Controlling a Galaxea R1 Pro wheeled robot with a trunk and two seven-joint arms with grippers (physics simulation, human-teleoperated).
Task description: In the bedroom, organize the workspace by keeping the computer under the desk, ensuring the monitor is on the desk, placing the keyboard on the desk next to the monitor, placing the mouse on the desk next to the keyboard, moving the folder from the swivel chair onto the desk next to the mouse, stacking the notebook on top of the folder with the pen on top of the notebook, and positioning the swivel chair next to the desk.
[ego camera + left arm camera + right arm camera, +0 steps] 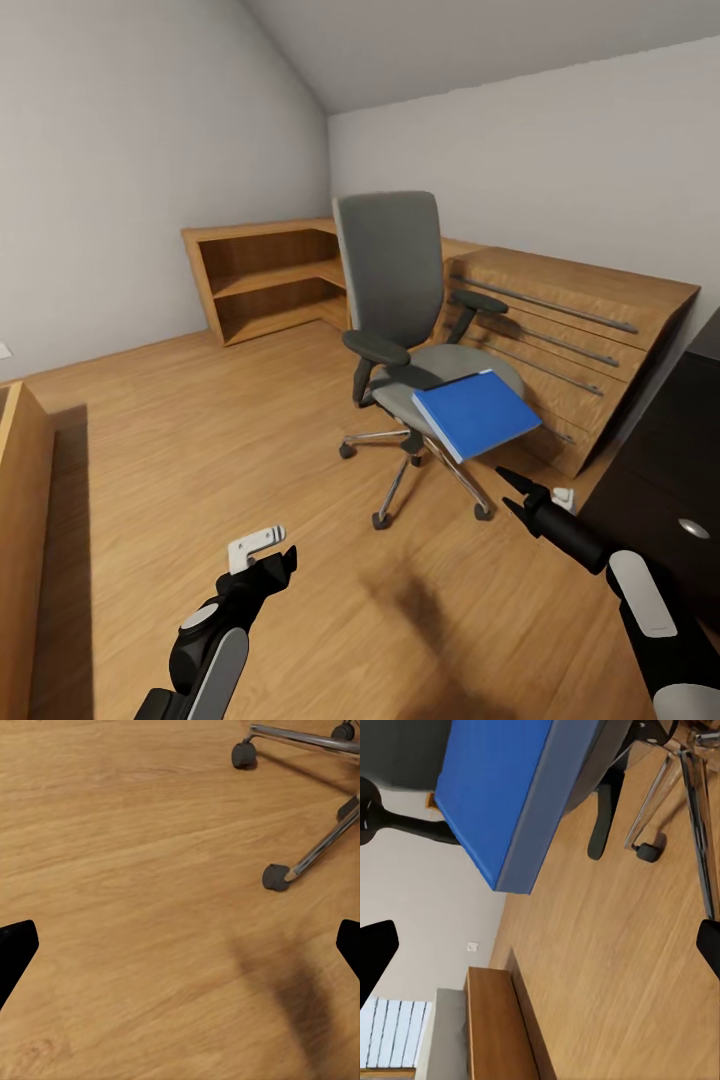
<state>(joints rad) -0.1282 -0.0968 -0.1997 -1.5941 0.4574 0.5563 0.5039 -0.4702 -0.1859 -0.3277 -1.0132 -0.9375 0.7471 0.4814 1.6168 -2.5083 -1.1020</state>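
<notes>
Nearest to us, our left gripper hangs low over the bare wood floor, fingers spread and holding nothing; its wrist view looks down on floorboards and several of the chair's casters. Our right gripper reaches forward just short of the chair, its 2 black fingers parted and empty, tips aimed toward the folder.

The blue folder lies flat on the seat of the swivel chair, overhanging the seat's front edge on our right side, one corner jutting past the cushion. In the right wrist view the folder's blue cover and grey spine edge sit ahead of the open fingers.

We judge the step in hand to be picking up that folder. To do it well, we should use the overhang: bring the right gripper level with the free corner, slide one finger under and one over, and close well in from the edge so the folder does not pivot and sag. The chair rolls and swivels, so a push along the seat could send it away; we should approach gently and lift straight up before drawing back.

Farther off, a low wooden shelf unit stands in the room's far corner, with a slatted wooden unit behind the chair and a dark cabinet at our right.
</notes>
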